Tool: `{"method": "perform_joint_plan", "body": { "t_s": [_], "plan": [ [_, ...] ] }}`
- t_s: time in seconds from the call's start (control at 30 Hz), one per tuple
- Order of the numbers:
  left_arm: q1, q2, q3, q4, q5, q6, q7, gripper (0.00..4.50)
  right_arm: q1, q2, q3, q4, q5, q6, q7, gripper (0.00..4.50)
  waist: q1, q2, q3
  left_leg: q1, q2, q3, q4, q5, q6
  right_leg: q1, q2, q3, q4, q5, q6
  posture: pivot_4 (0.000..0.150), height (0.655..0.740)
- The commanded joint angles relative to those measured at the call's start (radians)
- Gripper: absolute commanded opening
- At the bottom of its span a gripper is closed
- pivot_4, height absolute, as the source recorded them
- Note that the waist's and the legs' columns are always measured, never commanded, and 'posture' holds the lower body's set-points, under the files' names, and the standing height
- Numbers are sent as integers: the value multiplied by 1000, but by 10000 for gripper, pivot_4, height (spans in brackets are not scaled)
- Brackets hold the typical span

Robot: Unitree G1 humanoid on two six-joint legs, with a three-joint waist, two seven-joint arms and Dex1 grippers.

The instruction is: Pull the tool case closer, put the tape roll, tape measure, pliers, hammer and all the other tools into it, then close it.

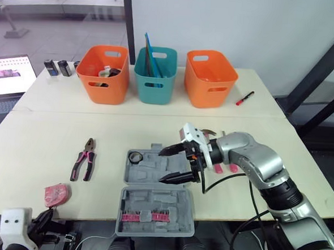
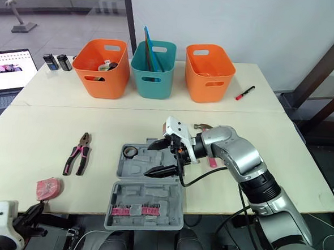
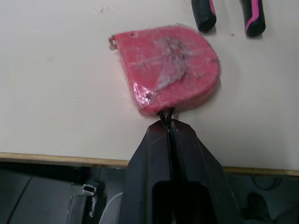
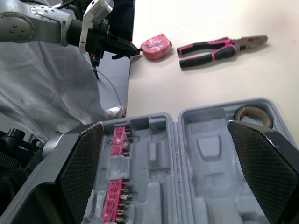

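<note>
The grey tool case (image 1: 152, 183) lies open at the table's front centre. A tape roll (image 1: 135, 156) sits in its far left corner. My right gripper (image 1: 161, 167) hovers open over the case's far half, its fingers (image 4: 84, 163) spread wide with nothing between them. The hammer (image 1: 224, 168) lies behind that arm, mostly hidden. Pink-handled pliers (image 1: 84, 159) lie to the left of the case. A pink tape measure (image 3: 168, 65) rests near the front left edge. My left gripper (image 3: 167, 119) is shut, and its tips touch the tape measure's near edge.
Two orange bins (image 1: 104, 73) (image 1: 211, 76) and a teal bin (image 1: 155, 73) line the table's back. A red marker (image 1: 244, 98) lies at the back right. Dark small items (image 1: 57, 68) and a laptop (image 1: 8, 73) are at the far left. Pink bits (image 1: 144, 216) fill the case's near half.
</note>
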Motion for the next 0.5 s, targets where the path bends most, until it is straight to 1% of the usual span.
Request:
{"method": "perform_joint_plan", "body": {
  "t_s": [0.03,0.17,0.2,0.27,0.33,0.47,0.5],
  "plan": [
    [42,37,75,-45,-33,-53,-73,19577,-27,-1,-28,-29,26,-1,31,45000,-2,0,0,0,0,0,0,0,0,0,0,0,0,0,0,1500,7364],
    [74,139,130,-21,-54,-64,-204,41122,-39,-2,-35,-24,28,-2,43,45000,-7,0,0,0,0,0,0,0,0,-1,0,0,0,0,0,1500,7364],
    [71,166,144,-21,-75,-65,-242,44394,-40,0,-36,-21,25,-6,43,45000,-7,0,0,0,0,0,0,0,0,-1,0,0,0,0,0,1500,7364],
    [52,221,165,-20,-96,-63,-302,44394,-41,6,-39,-19,22,-11,40,45000,-6,0,0,0,0,0,0,0,0,-1,-1,0,0,0,0,1500,7364],
    [19,295,152,16,-78,-98,-397,44394,-41,14,-40,-18,19,-16,33,45000,-5,0,0,0,0,0,0,0,0,-4,-1,0,-1,0,-1,1500,7364],
    [-109,465,74,169,-42,-129,-592,44394,-36,26,-43,-26,19,-17,17,45000,-7,0,0,0,0,0,0,0,0,-5,0,0,0,1,-2,1500,7364],
    [-144,498,57,206,-29,-145,-628,44394,-35,27,-44,-30,20,-16,14,45000,-7,0,0,-1,0,0,0,0,0,-2,0,0,0,1,-2,1500,7364]
  ]
}}
